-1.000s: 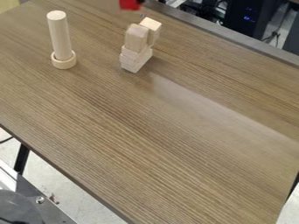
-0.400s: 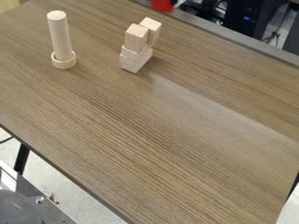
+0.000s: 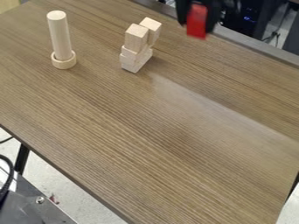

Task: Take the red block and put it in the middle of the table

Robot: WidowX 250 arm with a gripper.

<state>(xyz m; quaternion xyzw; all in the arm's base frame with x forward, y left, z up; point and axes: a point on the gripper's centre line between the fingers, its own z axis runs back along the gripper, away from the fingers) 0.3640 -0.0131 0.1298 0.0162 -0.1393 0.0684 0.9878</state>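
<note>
At the top edge of the camera view, right of centre, hangs the black gripper (image 3: pixel 199 14), shut on the red block (image 3: pixel 197 22). The block is held upright between the fingers, in the air over the far edge of the table. The brown wood-grain table (image 3: pixel 158 140) stretches below and to the left of it.
Left of the gripper stands a small stack of pale wooden blocks (image 3: pixel 136 38). Farther left, a wooden cylinder (image 3: pixel 60 35) stands upright in a wooden ring (image 3: pixel 64 62). Dark equipment (image 3: pixel 251 17) lies beyond the table's far edge.
The red block has moved right and somewhat down in the view, and the gripper holding it has come into sight. A dark cable has appeared at the lower left.
</note>
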